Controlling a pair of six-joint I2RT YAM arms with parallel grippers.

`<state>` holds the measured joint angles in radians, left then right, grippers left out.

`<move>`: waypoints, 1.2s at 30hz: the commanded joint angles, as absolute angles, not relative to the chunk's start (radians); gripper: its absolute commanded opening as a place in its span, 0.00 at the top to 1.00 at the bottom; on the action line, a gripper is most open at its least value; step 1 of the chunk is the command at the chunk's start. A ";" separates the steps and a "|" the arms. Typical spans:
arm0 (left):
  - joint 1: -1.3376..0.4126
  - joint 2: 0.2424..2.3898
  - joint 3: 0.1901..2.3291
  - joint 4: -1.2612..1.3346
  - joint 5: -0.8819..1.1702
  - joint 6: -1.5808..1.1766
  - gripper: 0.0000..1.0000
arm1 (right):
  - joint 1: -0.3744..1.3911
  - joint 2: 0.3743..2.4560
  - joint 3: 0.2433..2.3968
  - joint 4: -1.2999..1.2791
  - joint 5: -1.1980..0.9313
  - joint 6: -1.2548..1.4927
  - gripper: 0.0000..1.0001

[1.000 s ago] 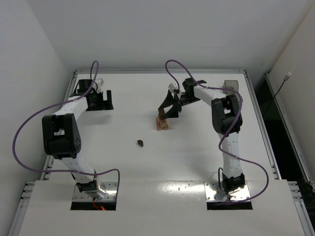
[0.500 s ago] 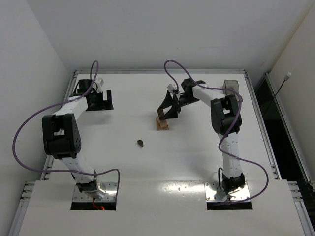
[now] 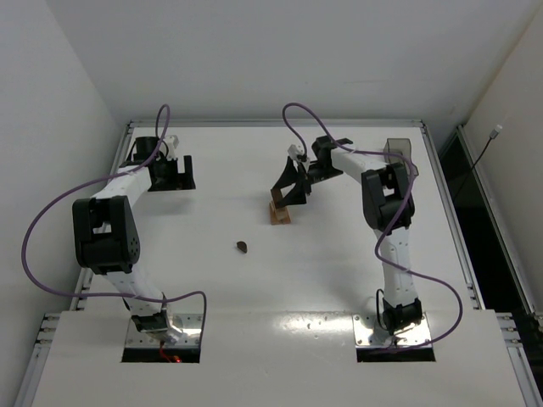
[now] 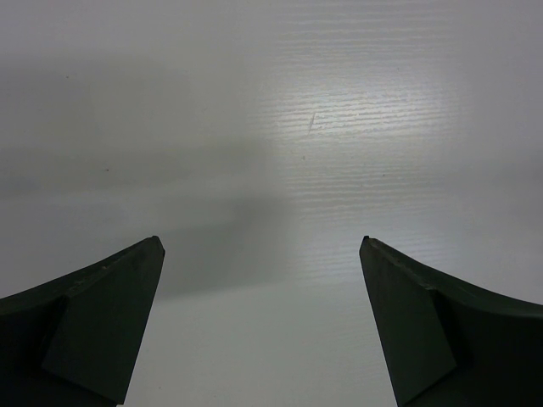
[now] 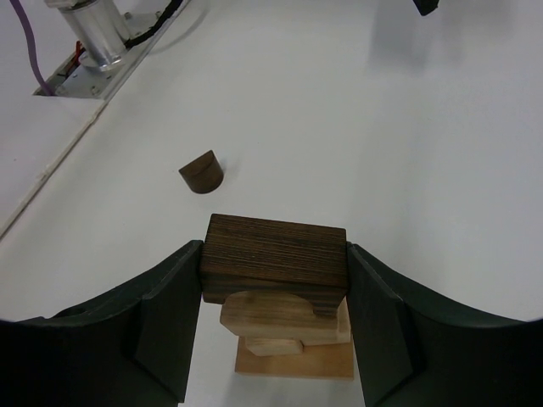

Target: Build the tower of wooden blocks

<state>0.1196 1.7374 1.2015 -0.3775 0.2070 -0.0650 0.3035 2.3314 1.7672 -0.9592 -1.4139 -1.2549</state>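
Note:
My right gripper [image 5: 274, 254] is shut on a dark brown wood block [image 5: 276, 246], one finger on each end. The block is directly over the tower [image 5: 288, 318], a short stack of light tan pieces on a flat tan base [image 5: 297, 363]; it seems to rest on the top rounded piece. From above, the tower [image 3: 279, 214] stands mid-table under the right gripper [image 3: 288, 193]. A small dark half-round block [image 5: 202, 172] lies alone on the table [image 3: 243, 247]. My left gripper [image 4: 261, 254] is open over bare table, far left at the back [image 3: 170, 174].
A grey translucent tray [image 3: 397, 148] stands at the back right corner. A raised rim [image 3: 276, 123] edges the white table. Purple cables loop over both arms.
The right arm's elbow has shifted slightly left, with the gripper still holding the dark block over the stack. The left arm has not moved.

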 commanded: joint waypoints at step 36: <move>0.130 1.752 1.246 -0.376 0.224 -0.077 0.00 | 0.279 2.365 1.858 -1.034 -1.597 -1.293 0.33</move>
